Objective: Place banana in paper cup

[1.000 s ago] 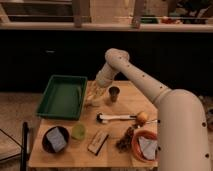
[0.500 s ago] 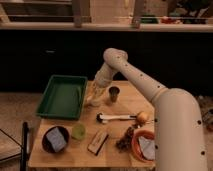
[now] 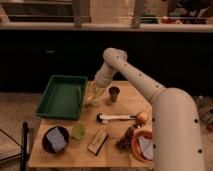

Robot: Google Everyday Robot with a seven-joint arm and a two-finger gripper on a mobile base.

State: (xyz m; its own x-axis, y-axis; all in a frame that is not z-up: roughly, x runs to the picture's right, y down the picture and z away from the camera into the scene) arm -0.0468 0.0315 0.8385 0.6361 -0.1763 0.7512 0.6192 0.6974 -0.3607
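Observation:
My gripper (image 3: 94,94) hangs at the end of the white arm, at the table's back left, just right of the green tray. A pale yellow shape at the gripper looks like the banana (image 3: 91,92). It sits right at or above the white paper cup (image 3: 95,102), which the gripper mostly hides. I cannot tell whether the banana is held or lies in the cup.
A green tray (image 3: 62,96) stands at the left. A small dark cup (image 3: 114,93) is right of the gripper. Further forward are a white-handled tool (image 3: 117,118), a round orange fruit (image 3: 143,117), a light green cup (image 3: 78,131), a dark bowl (image 3: 55,140), a snack bar (image 3: 97,142) and an orange bowl (image 3: 142,147).
The arm's upper joint has shifted slightly to the left. The gripper stays at the same spot over the paper cup.

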